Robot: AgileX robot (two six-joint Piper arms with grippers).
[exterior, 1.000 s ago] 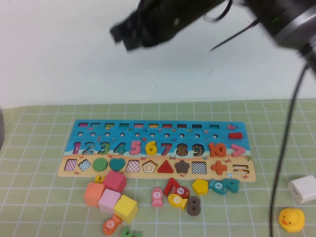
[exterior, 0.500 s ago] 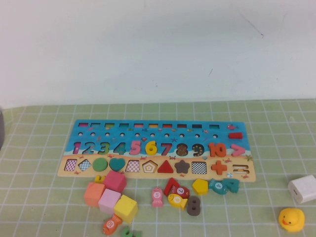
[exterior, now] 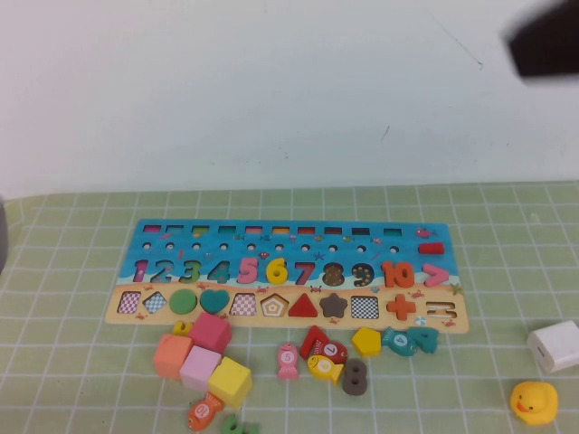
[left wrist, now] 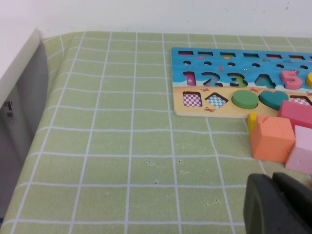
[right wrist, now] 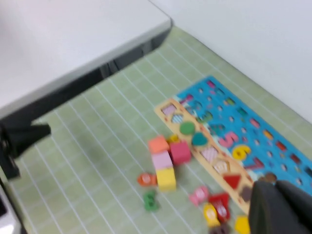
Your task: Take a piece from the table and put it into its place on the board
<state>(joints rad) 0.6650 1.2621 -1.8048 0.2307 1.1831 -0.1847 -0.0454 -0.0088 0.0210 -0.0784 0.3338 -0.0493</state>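
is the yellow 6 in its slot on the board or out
In: the 6 sits in the board's digit row between 5 and 7. Both grippers are away from it.

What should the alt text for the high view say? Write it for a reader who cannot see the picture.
A long wooden puzzle board lies on a green checked cloth with the yellow 6 seated in its numeral row. Loose coloured blocks and pieces sit in front of it, with a rubber duck at the near right. The right gripper, shut, is a dark blur high at the upper right; the left gripper is out of view.

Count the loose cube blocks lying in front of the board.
4, clustered at the board's near edge toward its left end: orange cube, magenta cube, pale pink cube, yellow cube. A small yellow piece behind them is mostly hidden.
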